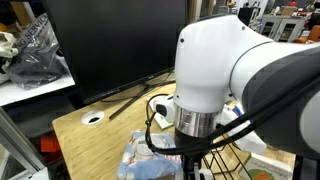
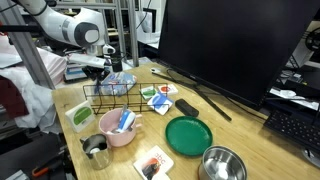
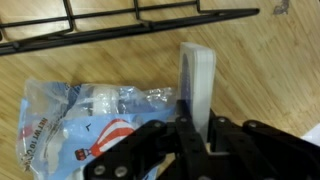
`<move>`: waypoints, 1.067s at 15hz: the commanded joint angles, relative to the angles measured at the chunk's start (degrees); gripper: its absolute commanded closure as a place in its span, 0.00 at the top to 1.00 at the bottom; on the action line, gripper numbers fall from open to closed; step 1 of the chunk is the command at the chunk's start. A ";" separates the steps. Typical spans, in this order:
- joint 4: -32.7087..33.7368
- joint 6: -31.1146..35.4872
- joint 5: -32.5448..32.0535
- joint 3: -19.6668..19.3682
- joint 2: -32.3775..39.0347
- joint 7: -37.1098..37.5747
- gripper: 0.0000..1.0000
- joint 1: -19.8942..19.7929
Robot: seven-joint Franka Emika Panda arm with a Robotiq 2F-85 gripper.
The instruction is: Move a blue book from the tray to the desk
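Gripper (image 3: 197,125) is clamped on the book (image 3: 197,75). It's out of the tray (image 2: 105,98), standing on edge over the desk (image 3: 260,70), just right of a plastic bag (image 3: 90,115). If I let go like this, it probably topples onto the bag.

Even indoor light, soft shadows on the desk (image 3: 260,70), wrist view slightly blurred.
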 commanded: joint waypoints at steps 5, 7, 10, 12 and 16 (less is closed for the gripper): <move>-0.21 0.79 -0.69 -0.29 0.00 0.83 0.54 -0.27; -0.71 0.98 -0.70 -0.37 -0.84 0.83 0.69 -0.39; -1.37 1.15 -0.15 -0.28 -2.46 0.62 0.88 -0.94; -1.85 1.32 0.13 -0.38 -4.08 0.63 0.99 -1.45; -2.81 1.85 0.27 -0.94 -8.50 1.07 1.00 -2.56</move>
